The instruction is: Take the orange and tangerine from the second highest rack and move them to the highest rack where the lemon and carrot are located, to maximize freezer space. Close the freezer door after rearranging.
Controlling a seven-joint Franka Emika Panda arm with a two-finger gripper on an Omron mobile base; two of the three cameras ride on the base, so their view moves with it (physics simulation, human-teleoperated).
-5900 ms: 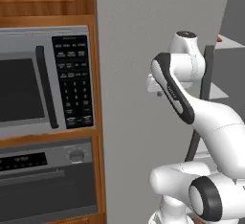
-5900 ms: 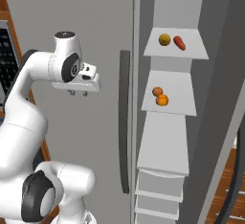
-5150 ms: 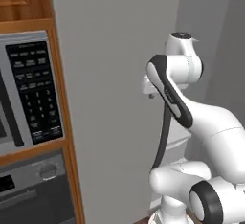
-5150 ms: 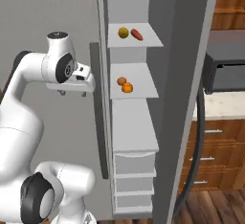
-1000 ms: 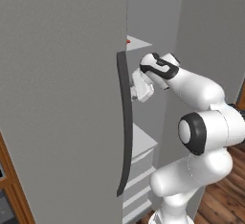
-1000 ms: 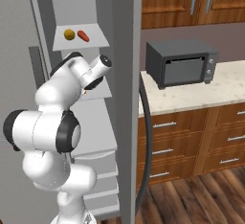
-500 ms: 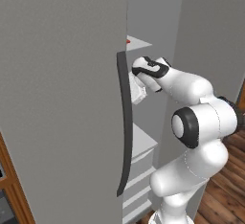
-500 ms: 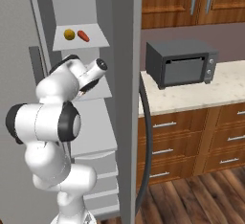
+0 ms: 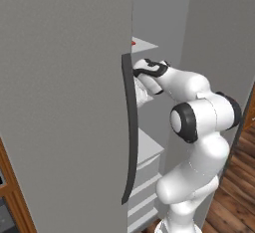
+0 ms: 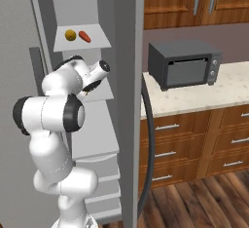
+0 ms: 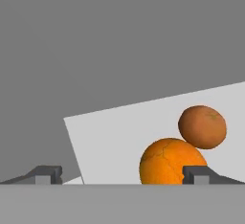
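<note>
I've got the hand (image 11: 122,174) inside the tall matte-grey freezer (image 10: 127,100), level with the second highest rack, a thin pale-grey shelf plate (image 11: 119,137). Its dark fingertips (image 11: 48,174) stand wide apart with nothing between them.

Two round fruits sit on that rack, touching or nearly so. The bright orange one (image 11: 171,163) is nearer and partly behind the right fingertip; the duller brownish-orange one (image 11: 202,126) sits just behind it. I can't say for sure which is the orange and which the tangerine.

Handling, as I judge it:
- both light, firm, with slightly giving peel
- smooth and round, so they'll roll on the flat plate if nudged
- best hold is across the widest part, fingers on opposite sides, centred so it doesn't squirt out
- nearer fruit is off to the right of the gap; the hand needs to shift that way before closing

Orientation: near-spherical, no real long axis, so approach angle hardly matters. The farther fruit looks slightly flattened.

Target is the highest rack, another pale-grey plate (image 10: 99,42), carrying the yellow lemon (image 10: 70,35) and the small orange-red carrot (image 10: 85,36), with bare shelf to the right of them.
</note>
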